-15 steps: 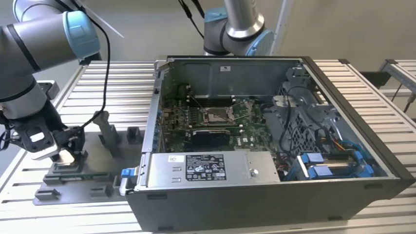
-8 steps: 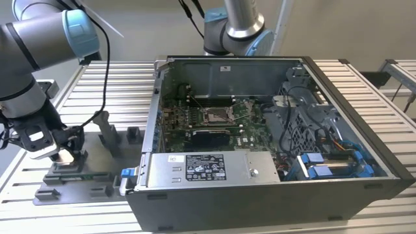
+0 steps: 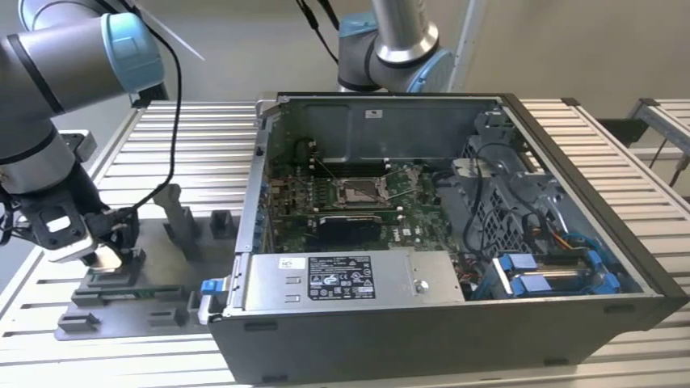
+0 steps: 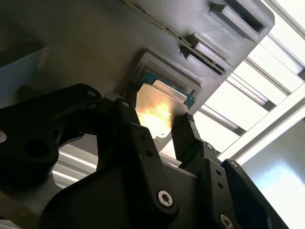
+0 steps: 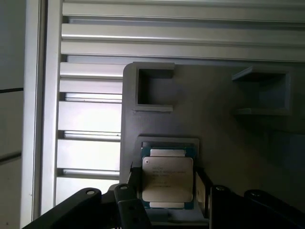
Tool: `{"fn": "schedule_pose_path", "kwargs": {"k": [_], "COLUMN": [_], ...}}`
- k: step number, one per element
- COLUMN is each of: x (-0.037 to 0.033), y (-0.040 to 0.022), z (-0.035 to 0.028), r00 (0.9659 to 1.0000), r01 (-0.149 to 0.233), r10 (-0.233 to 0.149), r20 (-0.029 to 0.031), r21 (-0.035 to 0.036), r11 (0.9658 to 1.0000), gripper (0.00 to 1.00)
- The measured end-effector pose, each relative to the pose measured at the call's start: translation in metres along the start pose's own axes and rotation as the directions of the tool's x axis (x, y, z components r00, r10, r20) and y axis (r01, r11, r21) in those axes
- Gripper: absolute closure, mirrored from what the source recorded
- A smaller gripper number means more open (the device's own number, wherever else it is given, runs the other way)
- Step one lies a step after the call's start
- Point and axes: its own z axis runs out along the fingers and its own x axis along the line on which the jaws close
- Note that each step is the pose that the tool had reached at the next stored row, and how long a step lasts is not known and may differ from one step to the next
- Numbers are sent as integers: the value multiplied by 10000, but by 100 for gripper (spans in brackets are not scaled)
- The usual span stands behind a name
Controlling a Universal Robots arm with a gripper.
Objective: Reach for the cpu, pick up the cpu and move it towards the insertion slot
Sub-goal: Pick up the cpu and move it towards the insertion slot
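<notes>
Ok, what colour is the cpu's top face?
Cpu: pale silver, teal-green rim; best in first wrist view.

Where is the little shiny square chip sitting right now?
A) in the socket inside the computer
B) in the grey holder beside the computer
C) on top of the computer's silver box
B: the cpu lies in a pocket of the grey holder, with the gripper right at it, away from the insertion slot.

No legible txt — print on cpu [image 5: 167, 179] & PSU label [image 3: 339, 278] unreadable.
</notes>
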Motion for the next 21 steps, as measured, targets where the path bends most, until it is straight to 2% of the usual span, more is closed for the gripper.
{"fn": "schedule_pose_path", "kwargs": {"k": [21], "x": [4], "y": [7], "z": [-111], "r00": [10000], "r01": [-1], "r10": [1], "r20": [1], "r21": [-1], "r11": [10000], "gripper": [100]}}
